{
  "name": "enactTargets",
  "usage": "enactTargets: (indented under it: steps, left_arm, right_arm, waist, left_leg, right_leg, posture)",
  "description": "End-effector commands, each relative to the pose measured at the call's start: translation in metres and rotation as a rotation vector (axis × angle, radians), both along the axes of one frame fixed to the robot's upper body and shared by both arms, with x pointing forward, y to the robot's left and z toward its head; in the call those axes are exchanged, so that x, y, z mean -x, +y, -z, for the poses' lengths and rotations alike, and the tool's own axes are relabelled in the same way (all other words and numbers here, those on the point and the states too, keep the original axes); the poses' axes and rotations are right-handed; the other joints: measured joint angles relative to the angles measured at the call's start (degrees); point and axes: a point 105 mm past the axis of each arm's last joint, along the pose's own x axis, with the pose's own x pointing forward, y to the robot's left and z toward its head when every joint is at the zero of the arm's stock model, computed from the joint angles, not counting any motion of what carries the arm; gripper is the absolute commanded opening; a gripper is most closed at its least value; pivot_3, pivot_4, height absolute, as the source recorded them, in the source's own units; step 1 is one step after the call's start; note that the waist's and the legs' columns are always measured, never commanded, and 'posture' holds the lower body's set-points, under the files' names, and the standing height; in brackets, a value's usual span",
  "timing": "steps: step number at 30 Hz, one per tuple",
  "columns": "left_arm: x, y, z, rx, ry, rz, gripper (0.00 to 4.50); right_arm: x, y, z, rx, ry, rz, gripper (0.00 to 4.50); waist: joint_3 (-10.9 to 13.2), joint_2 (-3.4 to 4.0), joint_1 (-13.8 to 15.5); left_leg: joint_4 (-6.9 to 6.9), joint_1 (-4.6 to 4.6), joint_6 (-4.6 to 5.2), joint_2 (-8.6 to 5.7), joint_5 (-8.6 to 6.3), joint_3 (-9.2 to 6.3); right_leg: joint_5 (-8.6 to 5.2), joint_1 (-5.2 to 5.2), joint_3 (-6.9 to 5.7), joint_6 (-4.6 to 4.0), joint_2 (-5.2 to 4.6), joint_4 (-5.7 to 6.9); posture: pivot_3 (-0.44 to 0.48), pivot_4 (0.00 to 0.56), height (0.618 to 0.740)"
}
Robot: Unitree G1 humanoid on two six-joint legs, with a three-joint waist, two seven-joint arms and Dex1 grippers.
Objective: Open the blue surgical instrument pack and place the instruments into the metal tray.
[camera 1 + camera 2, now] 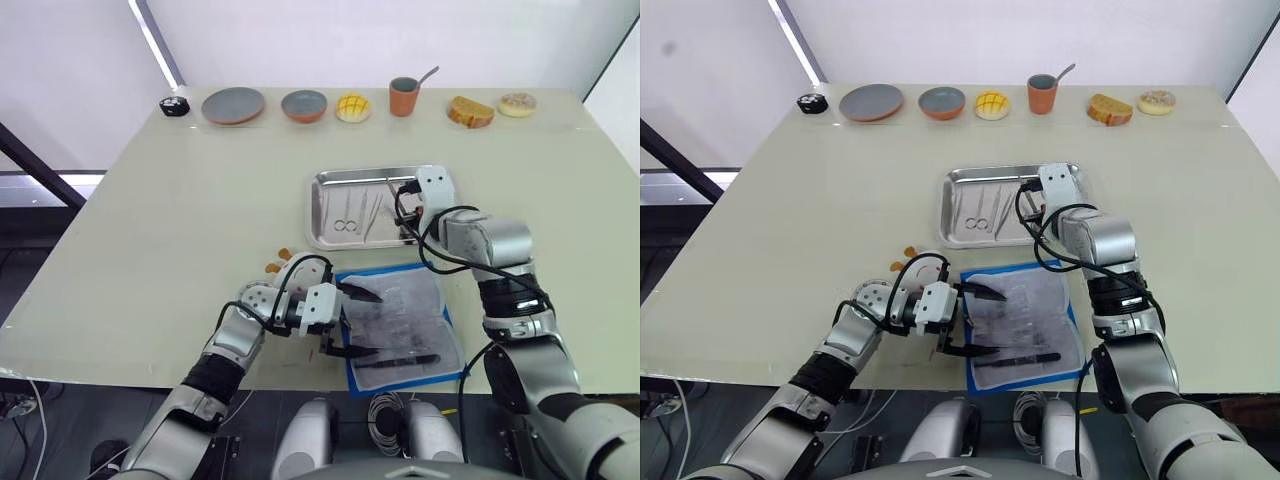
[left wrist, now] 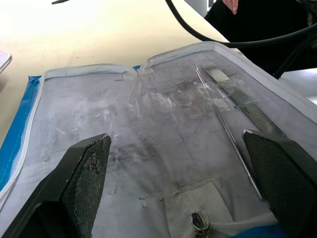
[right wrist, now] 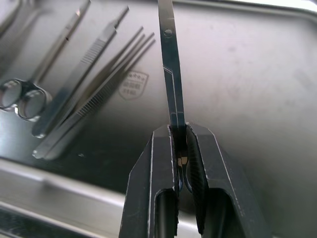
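The right claw is clamped tight on one slim silver instrument, holding it over the floor of the metal tray, where scissors and forceps already lie side by side. The left claw is spread wide over the blue surgical instrument pack, which lies opened flat on the surface just in front of the tray, grey lining up; a remaining tool rests on the lining between the left claw's fingers.
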Motion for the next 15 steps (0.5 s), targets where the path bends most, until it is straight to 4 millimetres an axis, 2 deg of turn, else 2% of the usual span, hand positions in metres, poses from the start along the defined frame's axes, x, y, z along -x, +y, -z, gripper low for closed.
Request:
enactTargets:
  steps: [1, 3, 5, 7, 8, 9, 10, 11, 12, 13, 15]
  left_arm:
    - [0.007, 0.008, 0.026, -0.095, 0.087, -0.040, 4.50]
    - [0.007, 0.008, 0.026, -0.095, 0.088, -0.041, 4.50]
    - [0.008, 0.009, 0.025, -0.096, 0.089, -0.044, 4.50]
    - [0.008, 0.009, 0.025, -0.097, 0.088, -0.047, 4.50]
    - [0.008, 0.010, 0.025, -0.096, 0.087, -0.050, 4.50]
    - [0.007, 0.010, 0.025, -0.095, 0.086, -0.053, 4.50]
    - [0.007, 0.010, 0.024, -0.092, 0.085, -0.058, 4.50]
    - [0.006, 0.010, 0.024, -0.090, 0.085, -0.061, 4.50]
    - [0.006, 0.011, 0.024, -0.088, 0.085, -0.063, 4.50]
    - [0.006, 0.011, 0.024, -0.086, 0.086, -0.065, 4.50]
    - [0.006, 0.011, 0.024, -0.082, 0.089, -0.065, 4.50]
  right_arm:
    - [-0.006, 0.008, -0.019, -0.021, -0.066, -0.021, 0.03]
    - [-0.006, 0.009, -0.017, -0.025, -0.059, -0.028, 0.03]
    - [-0.006, 0.008, -0.017, -0.027, -0.059, -0.031, 0.75]
    - [-0.006, 0.009, -0.021, -0.044, -0.074, -0.047, 1.25]
    - [-0.005, 0.009, -0.026, -0.064, -0.094, -0.056, 1.76]
    - [-0.004, 0.010, -0.032, -0.086, -0.119, -0.067, 2.49]
    - [0.000, 0.009, -0.036, -0.105, -0.126, -0.093, 2.82]
    - [0.004, 0.008, -0.039, -0.116, -0.141, -0.118, 2.82]
    - [0.007, 0.008, -0.044, -0.132, -0.162, -0.151, 3.57]
    - [0.012, 0.010, -0.051, -0.166, -0.206, -0.197, 3.84]
    - [0.028, 0.013, -0.068, -0.226, -0.345, -0.321, 3.84]
  waist:
    - [0.0, 0.00, -0.1]
    - [0.0, 0.01, -0.1]
    - [0.0, 0.01, -0.1]
    - [0.0, 0.02, -0.2]
    - [0.0, 0.02, -0.3]
    - [0.0, 0.02, -0.3]
    - [0.0, 0.02, -0.3]
    - [0.0, 0.04, -0.2]
    - [0.0, 0.04, -0.2]
    - [0.0, 0.04, -0.2]
    - [0.0, 0.03, -0.1]
  left_leg:
    - [-0.01, 0.00, 0.00, 0.00, 0.00, 0.01]
    - [-0.03, -0.01, 0.00, 0.00, 0.00, 0.01]
    - [-0.06, -0.01, 0.00, 0.01, 0.00, 0.01]
    - [-0.09, -0.01, 0.00, 0.02, 0.00, 0.01]
    - [-0.10, -0.01, 0.00, 0.02, 0.00, 0.02]
    - [-0.10, -0.01, 0.00, 0.02, 0.00, 0.02]
    - [-0.11, -0.02, 0.00, 0.02, 0.00, 0.02]
    - [-0.11, -0.02, 0.00, 0.03, 0.00, 0.02]
    - [-0.11, -0.06, 0.00, 0.04, 0.00, 0.00]
    - [-0.11, -0.06, 0.00, 0.08, 0.00, -0.01]
    - [-0.12, -0.06, 0.00, 0.08, 0.00, 0.00]
  right_leg:
    - [0.00, -0.01, 0.01, 0.00, 0.00, -0.01]
    - [0.00, -0.01, 0.01, 0.00, 0.00, -0.02]
    - [0.00, -0.02, 0.01, 0.00, 0.00, -0.04]
    - [0.00, -0.03, 0.02, 0.00, 0.00, -0.05]
    - [0.00, -0.04, 0.02, 0.00, 0.00, -0.05]
    - [0.00, -0.04, 0.02, 0.00, 0.01, -0.05]
    - [0.00, -0.04, 0.02, 0.00, 0.01, -0.06]
    - [0.00, -0.04, 0.02, 0.00, 0.01, -0.05]
    - [0.00, -0.06, 0.01, 0.00, 0.01, -0.07]
    - [0.00, -0.06, 0.00, 0.00, 0.00, -0.09]
    - [-0.01, -0.05, 0.00, 0.01, 0.00, -0.11]
  posture:
    - [0.000, 0.150, 0.740]
    - [0.000, 0.150, 0.740]
    - [0.000, 0.150, 0.740]
    - [0.000, 0.150, 0.740]
    - [0.000, 0.150, 0.740]
    - [0.000, 0.150, 0.740]
    - [0.000, 0.150, 0.740]
    - [0.000, 0.150, 0.740]
    - [0.000, 0.150, 0.740]
    - [0.000, 0.150, 0.740]
    - [0.000, 0.150, 0.740]
